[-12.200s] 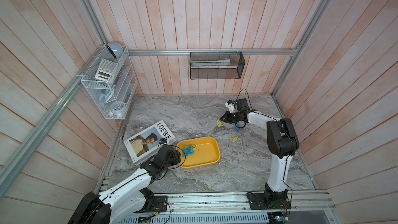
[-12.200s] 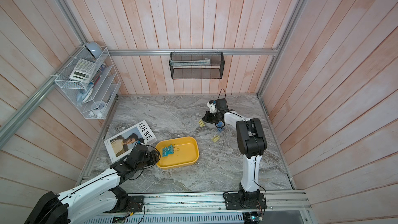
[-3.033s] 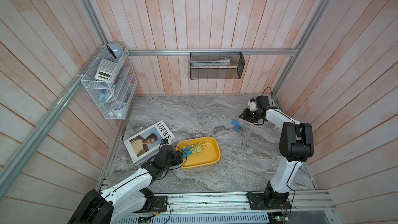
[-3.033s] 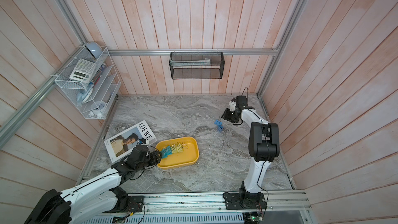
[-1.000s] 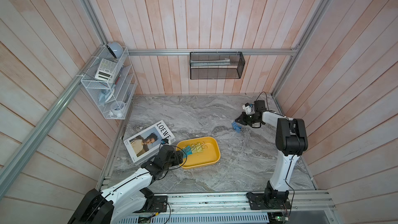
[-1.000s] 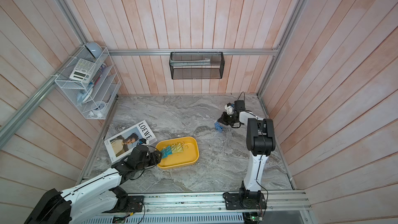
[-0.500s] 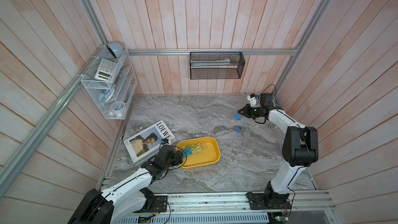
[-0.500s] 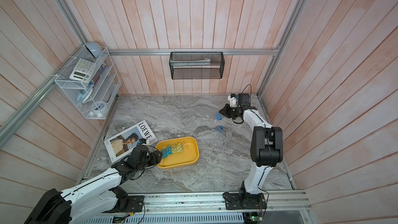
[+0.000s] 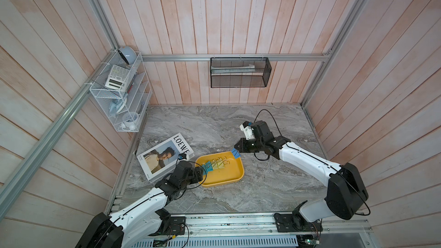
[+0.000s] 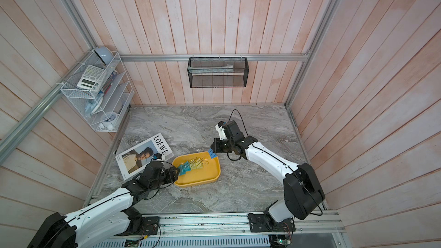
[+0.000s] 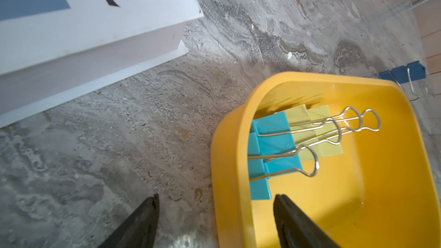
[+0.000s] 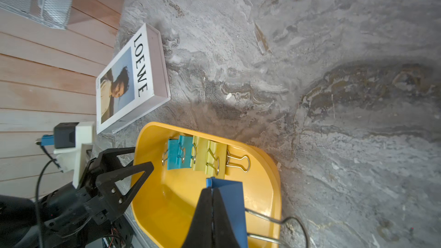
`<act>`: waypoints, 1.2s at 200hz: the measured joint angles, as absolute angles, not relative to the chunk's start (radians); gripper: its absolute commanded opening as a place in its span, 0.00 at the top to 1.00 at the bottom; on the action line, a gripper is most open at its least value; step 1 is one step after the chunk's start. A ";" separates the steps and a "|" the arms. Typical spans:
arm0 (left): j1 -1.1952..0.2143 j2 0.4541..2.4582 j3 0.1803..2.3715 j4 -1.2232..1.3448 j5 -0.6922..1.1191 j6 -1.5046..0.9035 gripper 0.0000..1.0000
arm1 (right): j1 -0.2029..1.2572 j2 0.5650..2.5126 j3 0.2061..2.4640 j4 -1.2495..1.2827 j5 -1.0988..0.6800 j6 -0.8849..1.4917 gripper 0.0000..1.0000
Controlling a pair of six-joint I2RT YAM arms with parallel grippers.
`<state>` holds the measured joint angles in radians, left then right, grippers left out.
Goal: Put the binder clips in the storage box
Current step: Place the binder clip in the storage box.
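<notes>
In both top views: blue binder clip (image 9: 235, 153) pinched between closed jaws of right gripper (image 9: 236, 151), over shallow yellow plastic storage box (image 10: 205, 175) corner. Left wrist: left gripper (image 11: 216, 196) agape astride rim. Right wrist: ahead of jaws, four teal and pale-yellow clips (image 12: 202, 156) boxed; sixth unseen.

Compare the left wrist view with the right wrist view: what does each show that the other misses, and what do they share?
Only the left wrist view: a wall strip behind the blue binder clip, which shows past the storage box's rim with no gripper visible.
Only the right wrist view: the right gripper, jaws shut on that clip at the box's corner; the book's full LOEWE cover; the white wire rack.
Both: the box, teal clips and pale yellow clips inside, the left gripper's open jaws at its rim, the table.
</notes>
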<state>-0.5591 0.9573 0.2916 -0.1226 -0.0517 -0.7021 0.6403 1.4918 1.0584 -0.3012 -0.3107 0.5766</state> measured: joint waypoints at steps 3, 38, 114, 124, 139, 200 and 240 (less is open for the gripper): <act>-0.559 0.956 0.291 -0.122 -0.051 -0.702 0.19 | 0.646 1.492 1.058 -0.302 -0.302 0.579 1.00; -0.559 0.920 0.282 -0.123 -0.038 -0.699 0.18 | 0.750 1.492 1.058 -0.292 -0.223 0.633 1.00; -0.559 0.855 0.271 -0.124 -0.030 -0.699 0.16 | 0.981 1.531 0.955 -0.095 -0.029 0.883 1.00; -0.559 0.854 0.270 -0.123 -0.030 -0.699 0.16 | 1.003 1.545 0.952 -0.072 -0.007 0.913 1.00; -0.559 0.854 0.268 -0.124 -0.030 -0.699 0.16 | 1.034 1.559 0.950 -0.049 0.019 0.946 1.00; -0.559 0.847 0.265 -0.123 -0.030 -0.699 0.16 | 1.111 1.620 0.950 0.023 0.082 1.055 1.00; -0.559 0.847 0.263 -0.123 -0.030 -0.699 0.15 | 1.134 1.679 0.950 0.046 0.110 1.099 1.00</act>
